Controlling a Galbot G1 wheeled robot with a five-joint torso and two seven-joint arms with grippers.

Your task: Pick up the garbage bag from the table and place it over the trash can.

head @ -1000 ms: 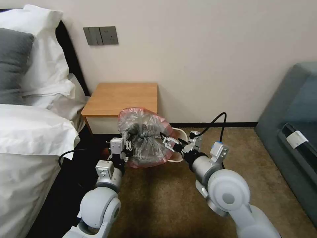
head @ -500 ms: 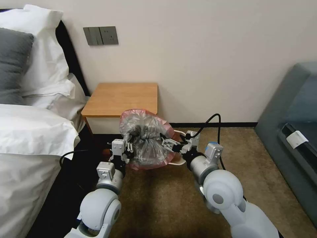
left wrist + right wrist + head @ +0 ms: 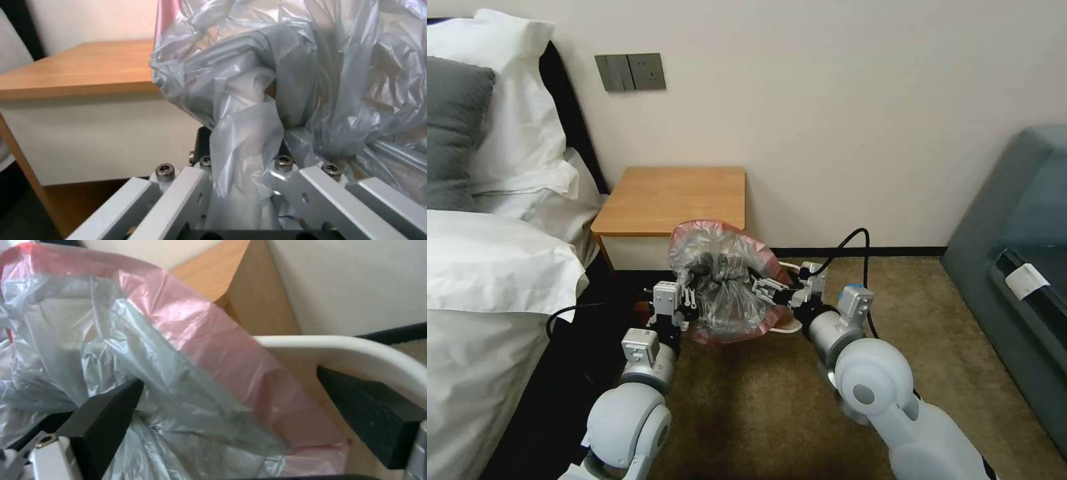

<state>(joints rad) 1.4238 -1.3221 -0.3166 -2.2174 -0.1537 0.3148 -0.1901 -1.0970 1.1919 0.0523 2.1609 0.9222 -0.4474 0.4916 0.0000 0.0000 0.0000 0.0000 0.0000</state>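
The garbage bag is held bunched in the air just in front of the table, above the trash can, whose rim shows beneath and right of it. The left gripper is pinched on a gathered fold of the bag at its left side. The right gripper is spread wide at the bag's right side, one finger against the plastic, the other near the can's rim.

Left gripper: clamped on a bunched fold of the garbage bag.
Table: behind the bag.
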